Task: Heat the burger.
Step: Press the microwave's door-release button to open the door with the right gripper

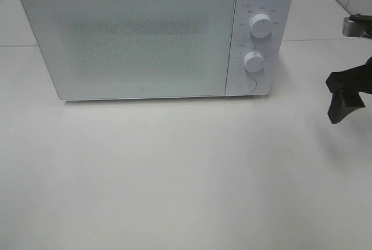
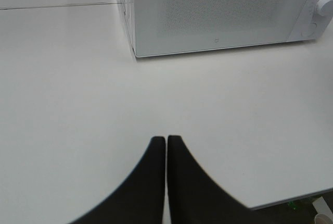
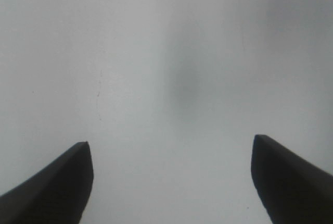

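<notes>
No burger shows by the shut microwave; being soft and stacked, it probably wants a light hold across the bun, with the left end effector clenched empty and the right end effector, at the frame's right edge, released.

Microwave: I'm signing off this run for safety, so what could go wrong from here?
1. The microwave has its door shut and clouded, and no burger shows in any view; starting it now might run it empty.
2. The upper knob, lower knob and round button sit close together, so the wide-open right gripper could catch the wrong one.
</notes>
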You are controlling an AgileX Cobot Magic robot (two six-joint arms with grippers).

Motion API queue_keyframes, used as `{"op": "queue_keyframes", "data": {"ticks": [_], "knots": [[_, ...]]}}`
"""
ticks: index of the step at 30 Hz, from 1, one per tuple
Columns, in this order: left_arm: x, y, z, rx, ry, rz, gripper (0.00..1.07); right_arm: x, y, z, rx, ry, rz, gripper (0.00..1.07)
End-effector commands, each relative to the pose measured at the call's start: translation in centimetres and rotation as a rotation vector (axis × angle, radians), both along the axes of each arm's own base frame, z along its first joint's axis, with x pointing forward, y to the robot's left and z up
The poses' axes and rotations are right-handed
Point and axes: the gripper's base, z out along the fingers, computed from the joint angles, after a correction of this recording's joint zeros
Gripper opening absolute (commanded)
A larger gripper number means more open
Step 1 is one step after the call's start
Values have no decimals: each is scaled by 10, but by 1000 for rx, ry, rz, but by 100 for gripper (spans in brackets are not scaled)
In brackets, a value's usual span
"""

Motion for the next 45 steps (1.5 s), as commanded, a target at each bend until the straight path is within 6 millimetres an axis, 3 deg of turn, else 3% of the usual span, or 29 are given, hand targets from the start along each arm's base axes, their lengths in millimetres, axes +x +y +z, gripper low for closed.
{"op": "queue_keyframes", "data": {"ticks": [1,6,8,9,10,12,13,18,23,35,45], "knots": [[0,0,0,-5,-13,0,0,-25,-3,12,0,-30,3,76],[0,0,0,-5,-13,0,0,-54,-4,22,3,-55,9,76],[0,0,0,-5,-13,0,0,-77,-5,29,7,-62,30,76],[0,0,0,-5,-13,0,0,-77,-5,29,7,-62,30,76],[0,0,0,-5,-13,0,0,-92,-5,35,8,-61,35,76],[0,0,0,-5,-13,0,0,-100,-6,36,8,-48,38,76],[0,0,0,-5,-13,0,0,-116,-7,39,7,-39,43,76],[0,0,0,-5,-13,0,0,-143,-8,44,9,-35,51,75],[0,0,0,-5,-13,0,0,-182,-10,45,14,-154,51,75],[0,0,0,-8,-13,-1,0,-230,-11,61,44,-549,65,75],[0,0,0,-8,-13,-1,0,-264,-13,68,44,-777,75,75]]}}
